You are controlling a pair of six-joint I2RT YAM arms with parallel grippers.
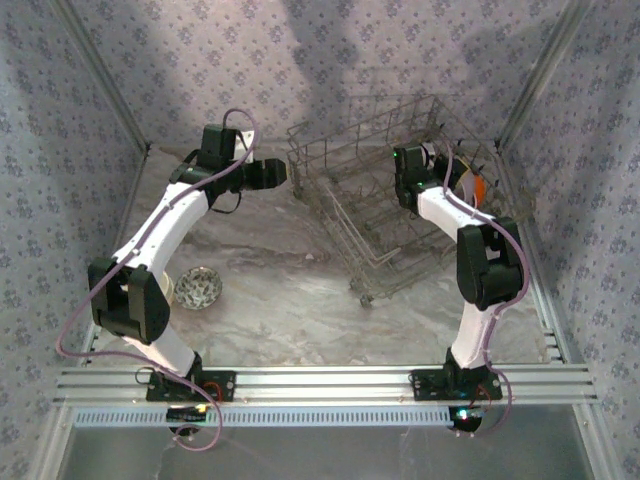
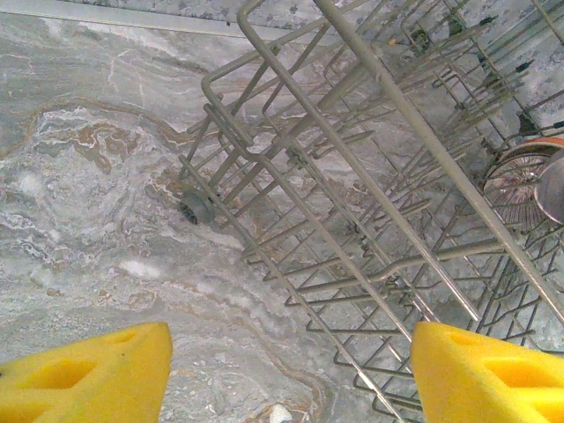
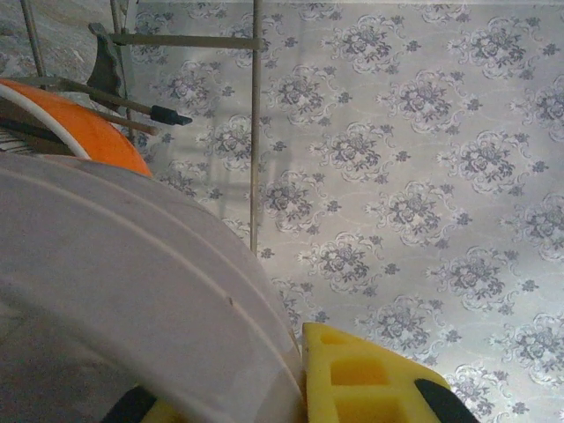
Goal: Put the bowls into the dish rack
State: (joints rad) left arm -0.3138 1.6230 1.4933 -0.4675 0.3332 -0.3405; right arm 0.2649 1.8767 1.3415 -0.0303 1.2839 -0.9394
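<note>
Far left on the table (image 1: 300,290), a patterned bowl (image 1: 198,288) sits upright near the base of the L arm, well apart from the dish rack (image 1: 380,215). The L gripper (image 2: 291,379) hovers over the table just beside the rack's left wall. Its yellow fingers (image 2: 88,379) are spread wide w/ nothing between them. Further right, inside the rack, the R gripper (image 3: 256,397) is closed tight on the rim of a lavender-grey bowl (image 3: 115,291). Just beside that one an orange bowl (image 3: 97,137) sits among the wires at the rack's right side.
</note>
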